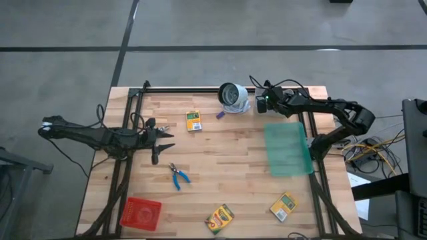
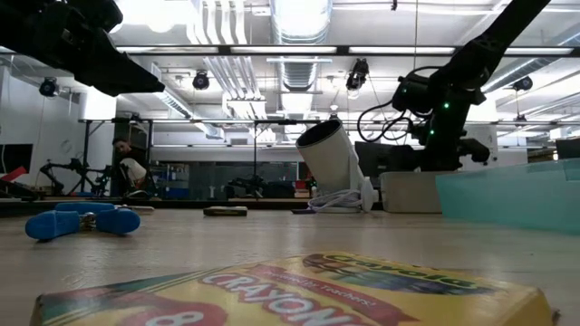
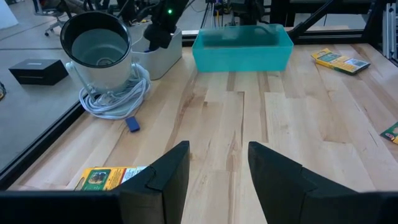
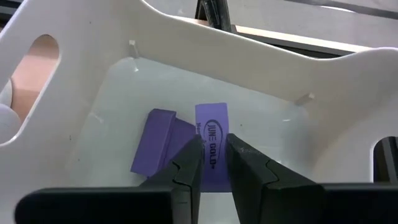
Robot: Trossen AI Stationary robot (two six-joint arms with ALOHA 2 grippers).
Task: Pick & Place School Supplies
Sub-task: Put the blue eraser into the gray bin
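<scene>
Crayon box [image 2: 290, 292] near cam | R gripper [image 4: 213, 155] jaws narrow over purple piece [image 4: 211, 140] | L gripper [image 3: 217, 165] jaws wide

Floor [image 1: 60, 73]: grey concrete, crossed by dark seams.
Ceiling [image 2: 299, 18]: exposed ducts and long bright strip lights overhead.
Back of room: dark framed racks [image 2: 100, 154], a person [image 2: 127, 167] bent at a bench.
Table [image 1: 227, 167]: pale wood planks, black frame rails.

A pale planked wooden desk [image 1: 227, 153] carries a translucent green plastic bin [image 1: 288, 148] at its right side, a red mesh plastic tray [image 1: 141, 213] at the near left corner, and a white-grey round camera-like object [image 1: 233, 95] with coiled white cable [image 3: 115, 98] at the far edge.
</scene>
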